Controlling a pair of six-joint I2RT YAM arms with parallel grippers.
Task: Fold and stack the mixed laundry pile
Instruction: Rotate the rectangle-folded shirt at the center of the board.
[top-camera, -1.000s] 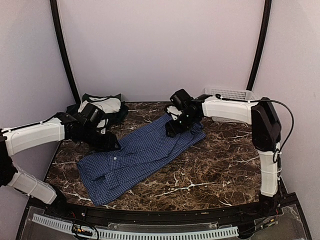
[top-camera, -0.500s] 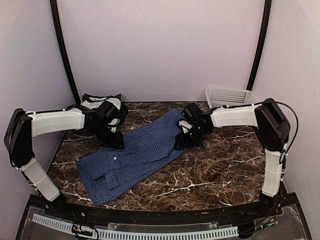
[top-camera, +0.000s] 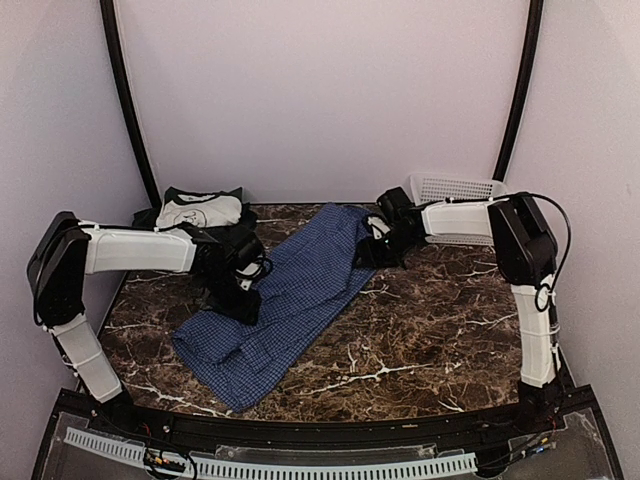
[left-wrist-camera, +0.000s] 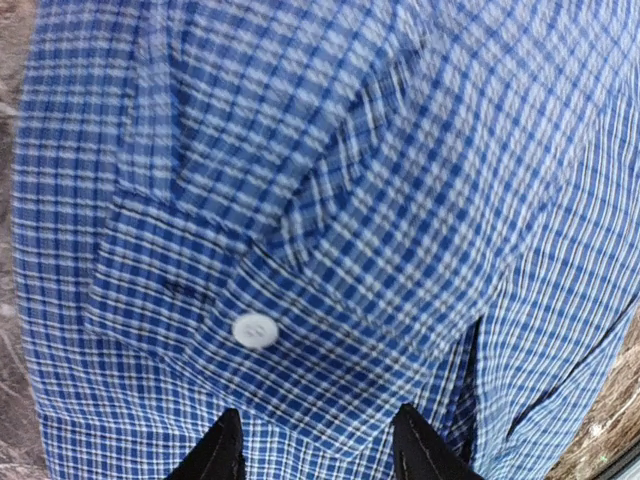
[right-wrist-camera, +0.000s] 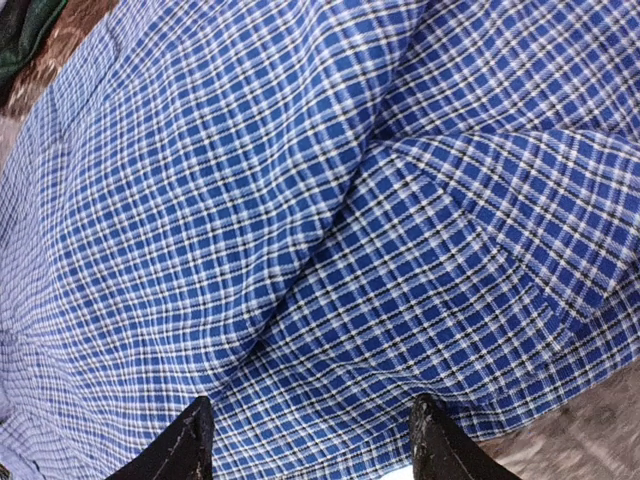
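Top external view:
- The blue-and-white check shirt (top-camera: 290, 295) lies in a long diagonal across the marble table (top-camera: 440, 320), from near left to far centre.
- The left gripper (top-camera: 240, 297) is down on the shirt's left side, the right gripper (top-camera: 368, 250) at its far right edge. From up here neither pair of fingers can be read.
- The white-and-dark-green garment (top-camera: 200, 211) sits in the far left corner, apart from the shirt.
- The white lattice basket (top-camera: 455, 188) stands far right, behind the right arm.

Left wrist view:
- Check cloth fills the frame.
- It shows what the top view does not: a white button (left-wrist-camera: 254, 329) on a folded band of the shirt, just ahead of the left gripper (left-wrist-camera: 318, 452).
- The fingertips (left-wrist-camera: 218, 452) are parted a moderate way, with cloth spanning the gap. None of it is pinched yet.

Right wrist view:
- The right gripper (right-wrist-camera: 312, 445) has its fingertips (right-wrist-camera: 190, 440) set wider apart.
- The shirt runs flat between and ahead of the tips, creased but with no fold raised between them.
- A bare strip of table shows at lower right, and dark green cloth (right-wrist-camera: 25, 25) in the top left corner.
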